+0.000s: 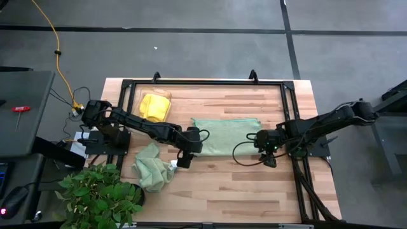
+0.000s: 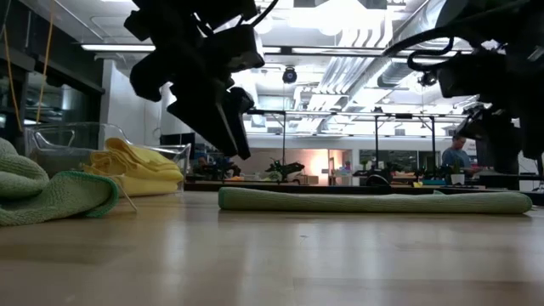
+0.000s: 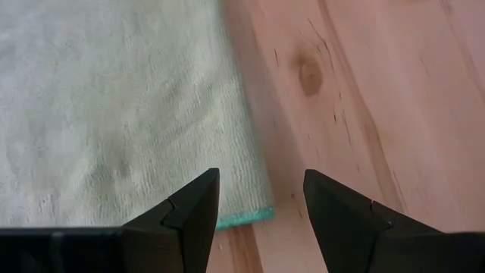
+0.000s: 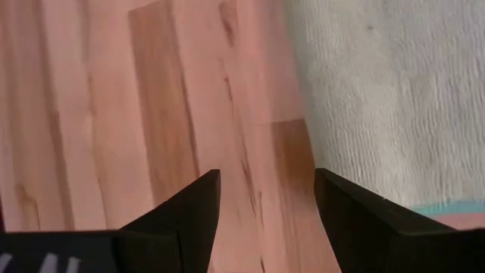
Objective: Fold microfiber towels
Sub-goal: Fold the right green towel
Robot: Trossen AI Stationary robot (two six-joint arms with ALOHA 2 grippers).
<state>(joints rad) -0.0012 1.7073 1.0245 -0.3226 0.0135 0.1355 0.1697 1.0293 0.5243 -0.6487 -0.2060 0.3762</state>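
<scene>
A pale green microfiber towel [image 1: 226, 135] lies flat at the table's middle; in the low view it [image 2: 374, 201] shows as a long low strip. My left gripper [image 1: 184, 159] hangs open above its near left corner [image 3: 242, 216], whose teal hem shows by one finger. My right gripper [image 1: 269, 159] hangs open beside its near right corner [image 4: 447, 206], over bare wood. A crumpled green towel [image 1: 152, 166] lies at the near left. Yellow towels [image 1: 155, 105] lie piled at the far left.
A leafy plant [image 1: 95, 197] stands at the near left corner. A black frame [image 1: 203, 81] runs around the tabletop. A clear container [image 2: 76, 140] stands by the yellow pile. Bare wood [image 1: 241, 184] lies along the near side.
</scene>
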